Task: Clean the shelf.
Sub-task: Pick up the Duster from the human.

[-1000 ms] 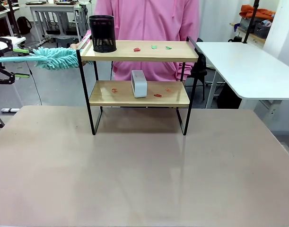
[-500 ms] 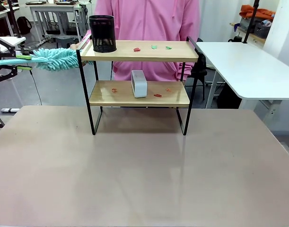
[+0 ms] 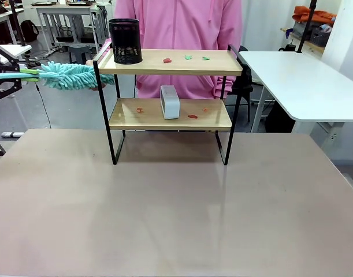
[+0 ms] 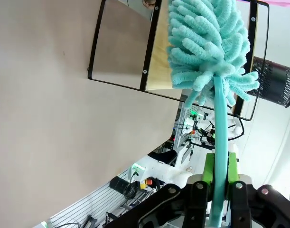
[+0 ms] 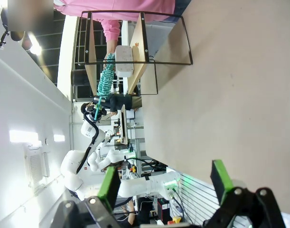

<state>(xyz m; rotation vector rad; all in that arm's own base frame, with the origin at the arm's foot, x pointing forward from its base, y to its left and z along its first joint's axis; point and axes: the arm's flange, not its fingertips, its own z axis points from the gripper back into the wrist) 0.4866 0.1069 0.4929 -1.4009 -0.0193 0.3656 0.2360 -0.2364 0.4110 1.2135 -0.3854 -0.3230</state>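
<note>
In the front view, the left gripper (image 3: 26,73) is now pinched tight on the thin blue-green handle of the duster (image 3: 72,75). A second ago its jaws stood wider around that handle. The duster's fluffy head has slid along too, and its tip now crosses the left black leg of the shelf (image 3: 170,70), just under the top board. The shelf stands at the far middle of the smooth tan table (image 3: 164,219), in front of a person in a pink top (image 3: 182,26). It has two pale wooden boards on a thin black metal frame. A round black mesh cup (image 3: 125,40) and small red and green scraps (image 3: 167,59) sit on the top board. A white box with rounded corners (image 3: 170,102) and more scraps lie on the lower one. The left wrist view is rolled on its side. It shows the gripper (image 4: 219,173) up close, with both green pads (image 4: 209,166) pressed flat against the handle. The duster (image 4: 206,42) looks soft and wormy there, and lies over the shelf (image 4: 160,66), with the cup (image 4: 275,85) beside it. In the right wrist view, the right gripper (image 5: 164,183) stands wide open over the table with nothing between its fingers. Far off it shows the shelf (image 5: 144,52) from its end, with the duster (image 5: 105,76) next to it.
</note>
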